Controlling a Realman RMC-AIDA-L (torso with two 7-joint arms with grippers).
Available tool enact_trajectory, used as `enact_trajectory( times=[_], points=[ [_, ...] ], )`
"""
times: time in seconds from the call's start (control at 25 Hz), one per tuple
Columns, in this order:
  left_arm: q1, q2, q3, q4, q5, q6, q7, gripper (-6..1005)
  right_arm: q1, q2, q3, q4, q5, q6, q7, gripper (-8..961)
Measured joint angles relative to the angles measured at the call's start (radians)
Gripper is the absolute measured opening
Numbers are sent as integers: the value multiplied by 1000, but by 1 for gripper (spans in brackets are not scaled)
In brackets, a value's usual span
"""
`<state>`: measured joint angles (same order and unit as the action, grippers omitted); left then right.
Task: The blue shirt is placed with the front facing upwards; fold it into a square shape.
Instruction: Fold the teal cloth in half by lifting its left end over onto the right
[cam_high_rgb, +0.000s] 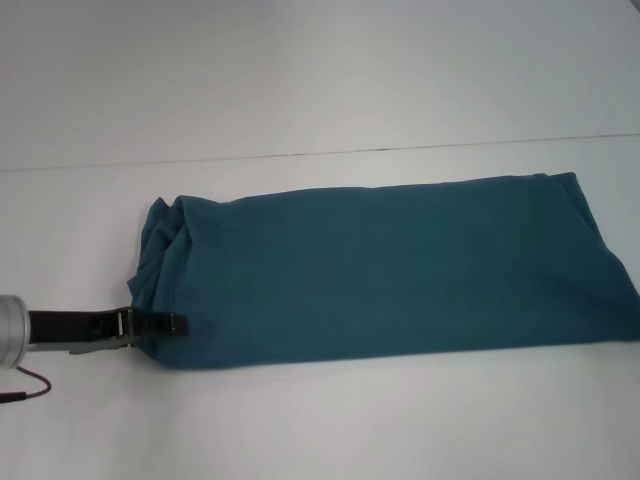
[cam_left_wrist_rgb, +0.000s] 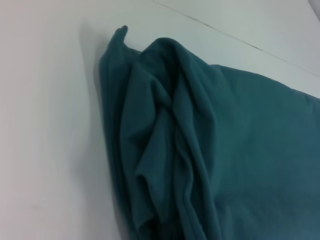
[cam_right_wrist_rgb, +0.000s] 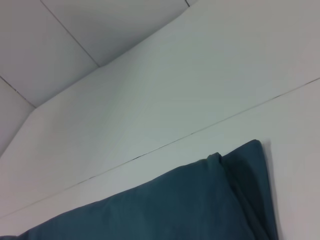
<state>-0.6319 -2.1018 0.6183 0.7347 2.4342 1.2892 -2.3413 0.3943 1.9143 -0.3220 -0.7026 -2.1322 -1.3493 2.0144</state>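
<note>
Left gripper at the bunched end of the folded shirt; right arm out of the head view.

Your left gripper (cam_high_rgb: 178, 324) lies low over the white table (cam_high_rgb: 300, 420), near its left edge; its dark fingers rest on the near-left corner of the dark teal-blue cotton T-shirt (cam_high_rgb: 400, 270), and you cannot tell whether they pinch cloth. The shirt lies folded into a long band running from well left of table centre to the right edge, plain side up. Its left end is gathered in thick folds (cam_left_wrist_rgb: 165, 145); its right end lies flat with a tidy corner (cam_right_wrist_rgb: 250, 165).
</note>
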Motion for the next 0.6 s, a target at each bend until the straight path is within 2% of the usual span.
enact_trajectory(
  times=[0.6],
  points=[
    [-11,-5,18,8,3,-12,13,693,5,4,0,0,0,6,-2,930]
  ],
)
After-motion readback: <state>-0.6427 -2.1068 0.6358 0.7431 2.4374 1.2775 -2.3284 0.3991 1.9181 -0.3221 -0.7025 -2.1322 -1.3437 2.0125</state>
